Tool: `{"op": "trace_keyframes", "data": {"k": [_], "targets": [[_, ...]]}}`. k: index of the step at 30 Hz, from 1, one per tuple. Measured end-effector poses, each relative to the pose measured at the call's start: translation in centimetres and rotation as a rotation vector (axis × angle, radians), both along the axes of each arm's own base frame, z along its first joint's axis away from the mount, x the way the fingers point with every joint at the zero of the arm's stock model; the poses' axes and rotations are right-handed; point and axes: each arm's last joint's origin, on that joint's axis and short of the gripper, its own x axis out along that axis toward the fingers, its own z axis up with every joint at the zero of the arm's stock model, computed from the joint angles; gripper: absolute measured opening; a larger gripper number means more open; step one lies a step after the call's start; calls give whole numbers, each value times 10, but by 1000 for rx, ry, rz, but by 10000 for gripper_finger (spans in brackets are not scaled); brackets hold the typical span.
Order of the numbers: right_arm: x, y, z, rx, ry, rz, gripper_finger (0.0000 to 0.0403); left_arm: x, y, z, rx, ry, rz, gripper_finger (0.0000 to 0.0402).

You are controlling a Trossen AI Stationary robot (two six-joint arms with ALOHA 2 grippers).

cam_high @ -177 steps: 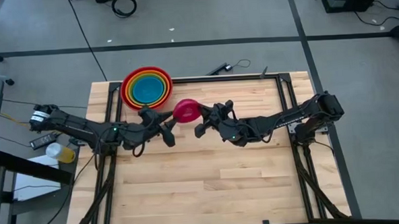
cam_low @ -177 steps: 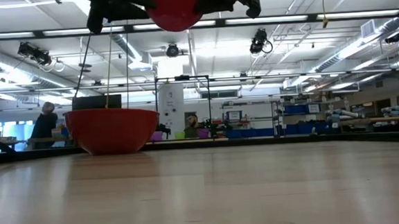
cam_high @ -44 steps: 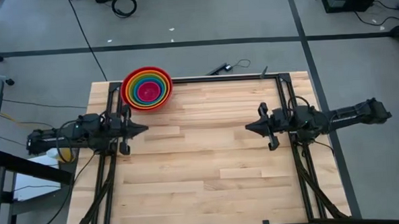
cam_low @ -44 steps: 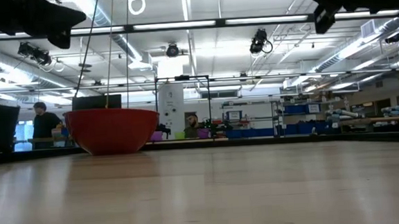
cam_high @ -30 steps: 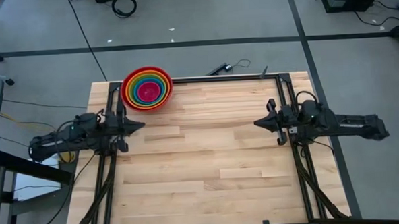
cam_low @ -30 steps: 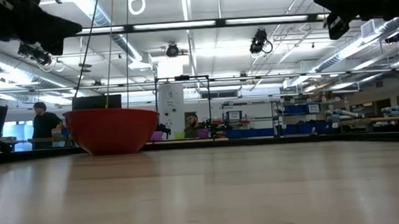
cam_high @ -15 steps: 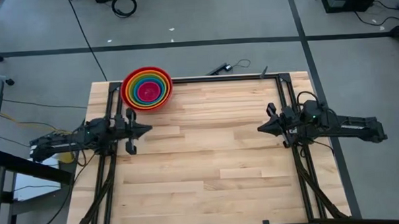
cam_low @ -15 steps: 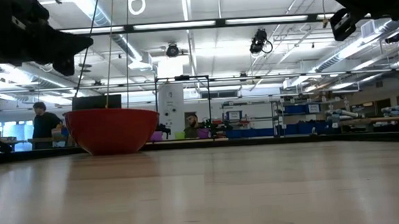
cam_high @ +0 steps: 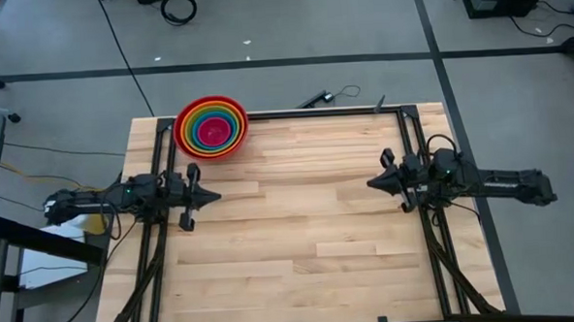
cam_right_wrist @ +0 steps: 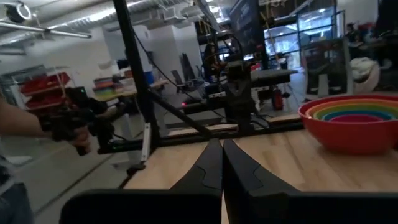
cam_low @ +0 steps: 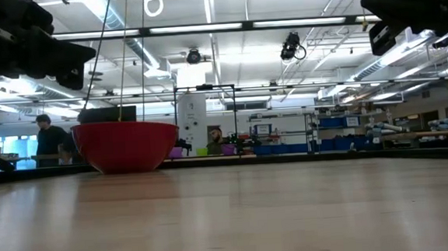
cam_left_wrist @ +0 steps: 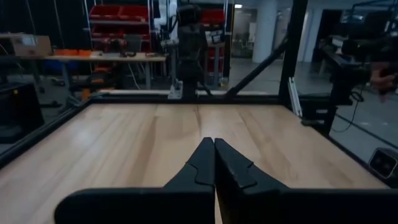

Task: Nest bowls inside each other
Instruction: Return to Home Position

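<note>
The bowls (cam_high: 211, 126) sit nested in one stack at the table's far left: red outermost, then orange, olive green, blue, with magenta pink in the middle. The red bowl's base rests on the wood (cam_low: 124, 147); the stack also shows in the right wrist view (cam_right_wrist: 351, 121). My left gripper (cam_high: 214, 196) is shut at the table's left edge, pointing level toward the right. My right gripper (cam_high: 371, 183) is shut at the right edge, pointing level toward the left. Both hang above the table with nothing between their fingers (cam_left_wrist: 214, 155) (cam_right_wrist: 221, 158).
Black frame rails (cam_high: 403, 146) run along the table's left, right and far edges. A person's hand (cam_right_wrist: 78, 134) holds a dark device beyond the table; another person (cam_low: 49, 140) stands far behind. Bare wood (cam_high: 300, 238) lies between the arms.
My left gripper has sunk and swung a little toward the near edge, levelling out at the table's left edge. The nested bowls have stayed put.
</note>
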Motion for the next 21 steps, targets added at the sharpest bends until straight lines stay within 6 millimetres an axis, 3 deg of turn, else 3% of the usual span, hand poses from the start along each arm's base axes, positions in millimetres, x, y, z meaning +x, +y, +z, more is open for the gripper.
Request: {"op": "trace_keyframes", "data": {"k": [8,16,21], "targets": [[-4,-3,-4,-9,9,-36,4,0,0,-1,15,13,3,1],[-2,-5,-23,59,-43,-50,4,3,0,-12,-12,-3,17,1],[-2,-4,-24,-1,-52,-25,5,3,0,-12,-8,-2,17,1]]}}
